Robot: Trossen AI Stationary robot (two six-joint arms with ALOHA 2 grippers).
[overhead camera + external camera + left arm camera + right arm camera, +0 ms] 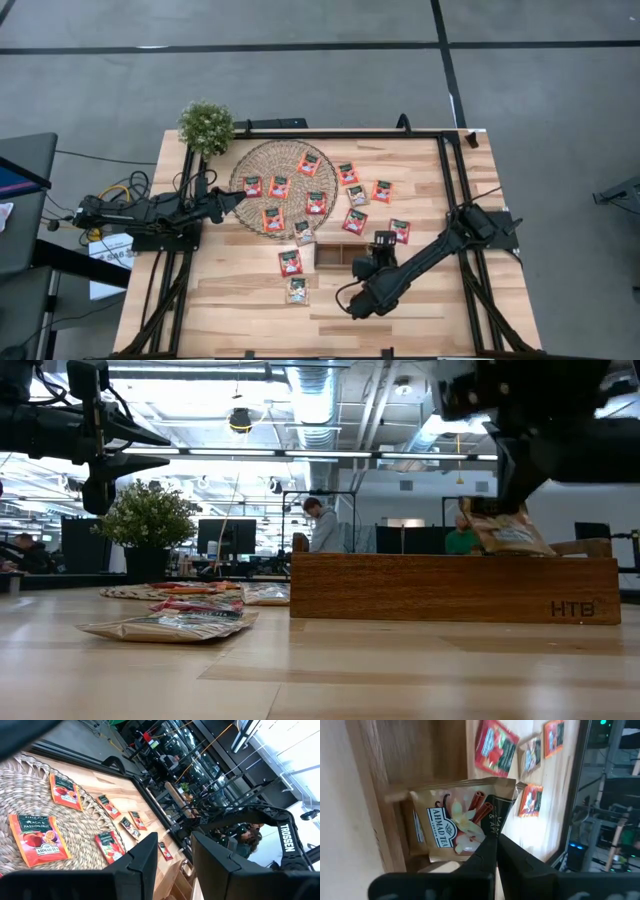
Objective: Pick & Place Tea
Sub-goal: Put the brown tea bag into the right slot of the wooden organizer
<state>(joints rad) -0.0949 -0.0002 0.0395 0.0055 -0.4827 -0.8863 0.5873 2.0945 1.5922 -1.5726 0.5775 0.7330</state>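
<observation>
Placement step: right claw [496, 851] pinched shut on a pale sachet [455, 820], holding it over the tray [452, 588] at the desk's near middle. Next move, likely: lower and let go into a compartment. Left claw [174, 856] open and empty, hovering over the mat's [262, 160] left edge.

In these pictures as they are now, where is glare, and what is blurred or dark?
Low view: the ceiling lights glare white, the left pincer and the right arm show as dark silhouettes, and the nearest sachet looks soft. Left wrist view: the mat is sharp, while the near fingers are dark. Right wrist view: the held sachet reads clearly; the room beyond is dim.
</observation>
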